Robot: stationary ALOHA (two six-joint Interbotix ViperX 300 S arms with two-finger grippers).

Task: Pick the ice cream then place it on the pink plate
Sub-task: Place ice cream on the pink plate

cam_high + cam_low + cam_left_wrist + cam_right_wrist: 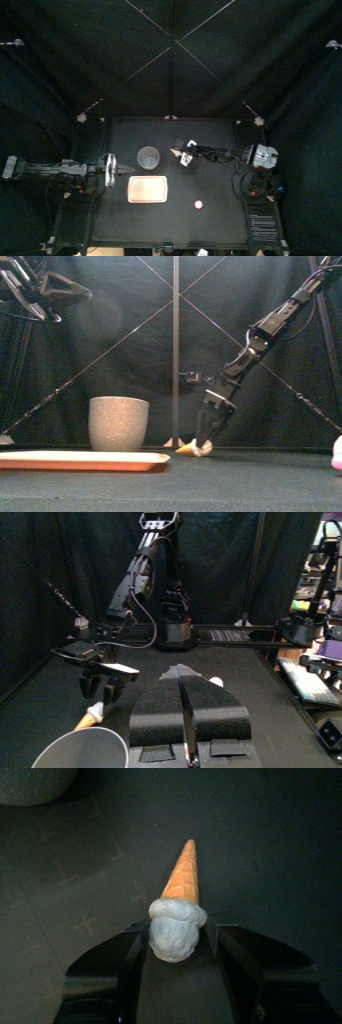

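The ice cream [178, 898] has an orange cone and a white scoop; it lies low on the table at the back, right of the middle. My right gripper [181, 933] is shut on the scoop, with the cone pointing away from it. In the front view the right gripper [203, 439] reaches down to the ice cream [191, 448] at table level. The flat pink plate [147, 189] lies nearer the front, left of the middle, with nothing on it. My left gripper [189, 678] rests shut at the table's left side.
A tall grey speckled cup [148, 156] stands just behind the pink plate and left of the ice cream. A small pink toy [201, 204] lies near the front, right of the plate.
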